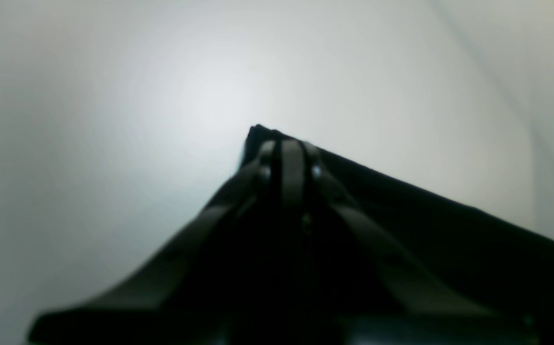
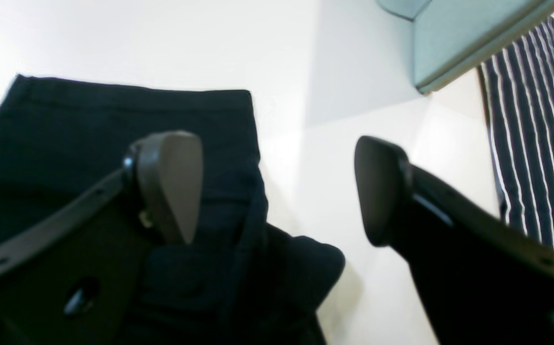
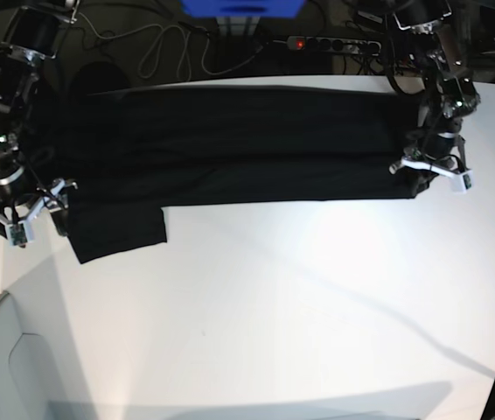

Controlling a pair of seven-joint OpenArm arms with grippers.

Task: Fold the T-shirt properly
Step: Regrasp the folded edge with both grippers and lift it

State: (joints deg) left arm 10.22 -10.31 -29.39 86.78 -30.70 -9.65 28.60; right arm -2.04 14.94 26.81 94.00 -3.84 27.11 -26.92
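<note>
We had one T-shirt (image 3: 230, 144), black and plain side up, stretched as a long band across the far half of the white table (image 3: 317, 306), with one sleeve (image 3: 116, 232) sticking out toward us at the end on the base view's left. It lay spread like that, we judged, so that each of our two arms could take one end and carry the near edge over for the next fold.

Our left gripper (image 1: 290, 151) had its jaws pressed together on the cloth's corner at the end on the base view's right; in the left wrist view the black fabric (image 1: 449, 230) ran away from the pinched tip, so we read it as a hold on the hem. Our right gripper (image 2: 277, 187) stood with its two fingers (image 2: 171, 182) wide apart and nothing between them, one hanging over the sleeve end, the other over bare table. We judged it was placed there to take its own corner.

In all: one shirt, two grippers, one holding. A striped cloth (image 2: 540, 143) showed beyond the table edge.
</note>
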